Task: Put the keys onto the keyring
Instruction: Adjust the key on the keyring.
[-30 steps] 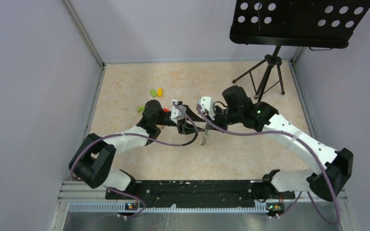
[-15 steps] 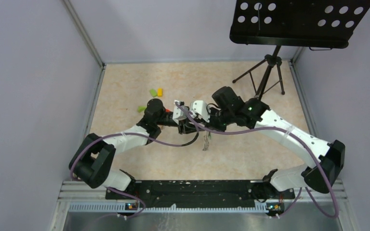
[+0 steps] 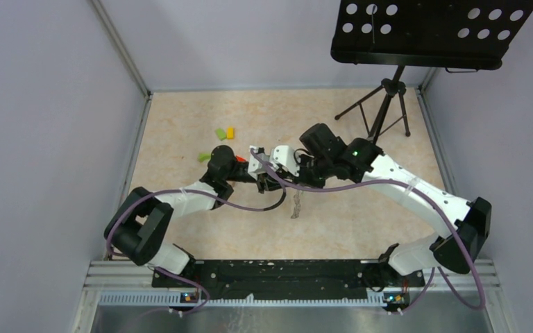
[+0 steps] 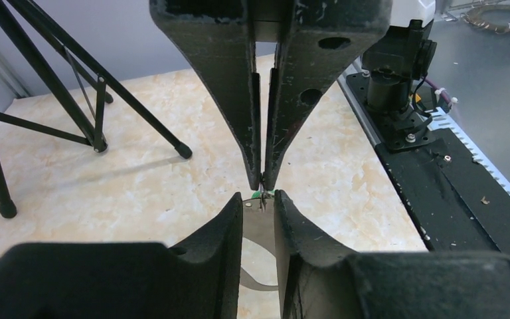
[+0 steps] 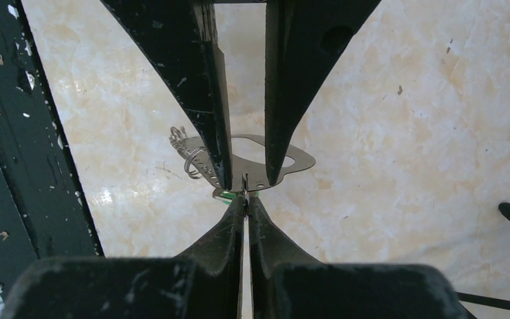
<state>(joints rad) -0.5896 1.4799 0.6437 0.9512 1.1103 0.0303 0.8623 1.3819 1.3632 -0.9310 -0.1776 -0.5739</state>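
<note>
The surface is smooth cream stone-look with pale swirls, and plain grey walls stand around it. The two arms meet over its middle, tip to tip. The left pincer has thick black plastic fingers that curve in like claws. They are spread, with a gap between them, and nothing shows pinched in them. The right pincer has long, flat black fingers that come to a sharp point. They are pressed together on a tiny wire ring that belongs to the thin silver-grey metal keys. A bright green plastic tag peeks out just beside that point. The keys are so small and so hidden by fingers that their shapes are hard to make out. The flat grey metal oval keyring sits just past the tips, behind the left fingers, which cover parts of it. It is hard to tell if it hangs or lies down. From above, the bunch is only a small grey smudge. Farther back lie small green and yellow blocks. A black metal music stand with round holes is cut off at the top.
</note>
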